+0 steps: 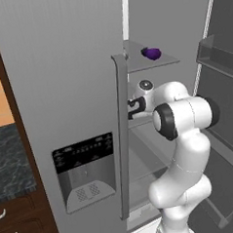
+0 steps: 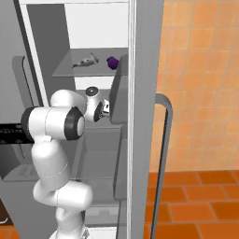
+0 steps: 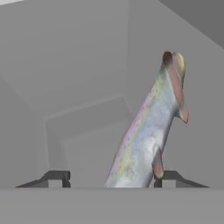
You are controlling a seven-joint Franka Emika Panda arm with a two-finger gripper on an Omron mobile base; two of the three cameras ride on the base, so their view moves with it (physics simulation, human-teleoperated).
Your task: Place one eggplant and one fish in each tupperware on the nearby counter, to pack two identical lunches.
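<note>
A silvery fish (image 3: 148, 131) with a pinkish sheen stands between my gripper's (image 3: 113, 177) fingertips in the hand view. It lies close to the right fingertip (image 3: 159, 177), and a gap stays at the left one, so the jaws are open around it. My gripper (image 1: 132, 107) (image 2: 105, 110) reaches into the open fridge at the middle shelf. On the shelf above lie a purple eggplant (image 1: 152, 53) (image 2: 112, 62) and another small fish (image 2: 86, 60). The dark marbled counter (image 1: 9, 164) is at the far left. The tupperware is out of view.
The closed fridge door with its tall handle (image 1: 122, 137) and dispenser panel (image 1: 85, 171) stands left of my arm. The open right door with bins (image 1: 217, 56) (image 2: 140, 116) hems the arm in. Orange tiled wall and floor (image 2: 200, 93) lie to the right.
</note>
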